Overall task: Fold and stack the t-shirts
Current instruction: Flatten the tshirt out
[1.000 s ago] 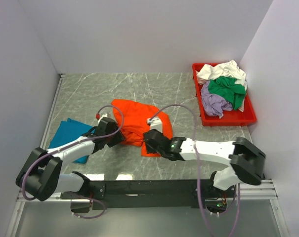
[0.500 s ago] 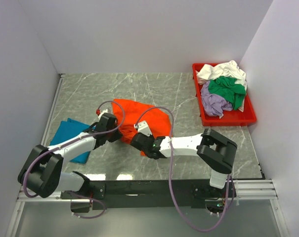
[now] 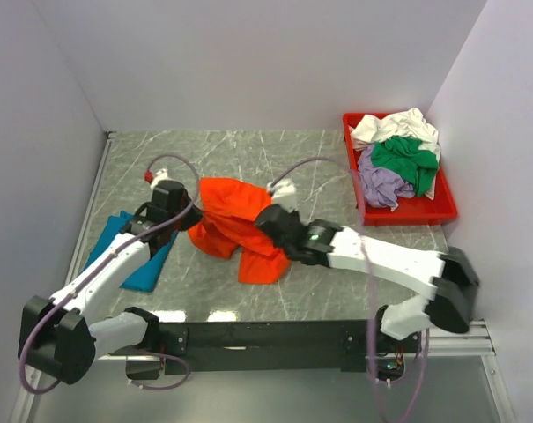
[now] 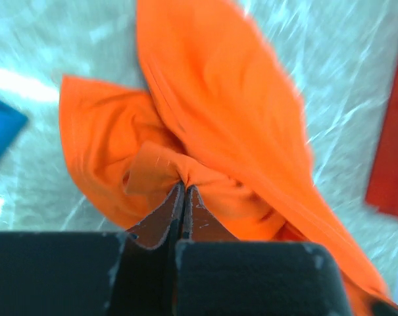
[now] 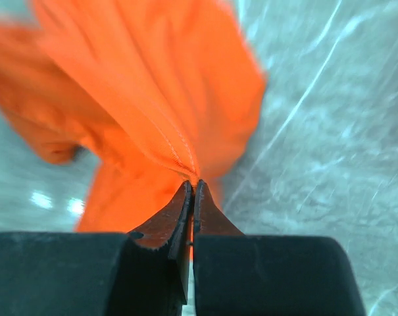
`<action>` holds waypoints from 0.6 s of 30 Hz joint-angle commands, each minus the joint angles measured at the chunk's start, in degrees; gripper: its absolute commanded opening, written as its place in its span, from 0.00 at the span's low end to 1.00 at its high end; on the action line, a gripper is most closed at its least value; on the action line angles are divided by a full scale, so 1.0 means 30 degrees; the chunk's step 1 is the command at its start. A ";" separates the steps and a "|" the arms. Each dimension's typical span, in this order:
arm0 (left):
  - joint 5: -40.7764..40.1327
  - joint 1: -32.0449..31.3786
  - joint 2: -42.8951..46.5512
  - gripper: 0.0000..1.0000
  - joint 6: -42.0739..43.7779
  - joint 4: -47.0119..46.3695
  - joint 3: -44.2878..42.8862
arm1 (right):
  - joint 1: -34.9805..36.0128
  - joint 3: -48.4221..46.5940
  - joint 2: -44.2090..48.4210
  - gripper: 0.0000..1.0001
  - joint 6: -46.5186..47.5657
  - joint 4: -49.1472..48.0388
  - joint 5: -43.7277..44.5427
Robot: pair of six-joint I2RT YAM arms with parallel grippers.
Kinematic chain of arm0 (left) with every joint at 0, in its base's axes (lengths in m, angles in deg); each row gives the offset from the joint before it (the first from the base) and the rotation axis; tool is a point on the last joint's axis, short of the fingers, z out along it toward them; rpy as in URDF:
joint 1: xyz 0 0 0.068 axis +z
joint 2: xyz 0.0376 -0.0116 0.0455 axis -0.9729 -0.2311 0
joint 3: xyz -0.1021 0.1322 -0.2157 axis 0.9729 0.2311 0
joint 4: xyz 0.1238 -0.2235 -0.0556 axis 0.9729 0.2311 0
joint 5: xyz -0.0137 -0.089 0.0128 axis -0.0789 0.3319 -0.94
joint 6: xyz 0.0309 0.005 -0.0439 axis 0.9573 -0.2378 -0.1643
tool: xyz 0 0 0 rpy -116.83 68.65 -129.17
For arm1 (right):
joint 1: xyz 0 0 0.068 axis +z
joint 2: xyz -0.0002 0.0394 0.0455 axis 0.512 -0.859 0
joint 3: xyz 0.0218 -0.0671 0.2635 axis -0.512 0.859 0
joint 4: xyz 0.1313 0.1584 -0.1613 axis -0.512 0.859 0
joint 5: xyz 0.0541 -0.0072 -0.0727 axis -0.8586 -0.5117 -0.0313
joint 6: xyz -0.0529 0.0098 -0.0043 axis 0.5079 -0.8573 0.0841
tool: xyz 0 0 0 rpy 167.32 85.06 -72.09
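Both the left gripper (image 4: 183,189) and right gripper (image 5: 192,185) are pinched on thin orange t-shirt (image 3: 235,231) folds, easily lost under tension.

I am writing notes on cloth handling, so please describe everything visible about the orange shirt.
The orange shirt is bright, plain, soft cloth, and a stitched seam shows in the wrist views. It is not folded but bunched into deep creases, at the middle of the grey marble table. The left fingers are shut on a gathered fold at its left side. The right fingers are shut on a seam fold at its right. A loose flap trails toward the near edge.
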 commanded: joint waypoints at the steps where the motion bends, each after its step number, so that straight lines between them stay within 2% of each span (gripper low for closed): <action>1: -0.1093 0.0899 0.1191 0.01 0.0576 0.1407 -0.2293 | -0.0612 -0.1440 0.3842 0.00 -0.0262 0.1498 0.0661; 7: -0.2177 0.1487 0.2920 0.01 0.0926 0.2933 -0.4757 | -0.2340 -0.2758 0.8386 0.00 0.0470 0.1823 -0.0536; 10: -0.3260 0.1692 0.3652 0.01 0.1103 0.3929 -0.6921 | -0.3130 -0.3665 0.9942 0.00 0.1056 0.1501 -0.1328; 18: -0.5750 0.1957 0.4737 0.01 0.1483 0.4577 -1.0267 | -0.3221 -0.6917 1.1121 0.00 0.1848 0.1089 -0.2710</action>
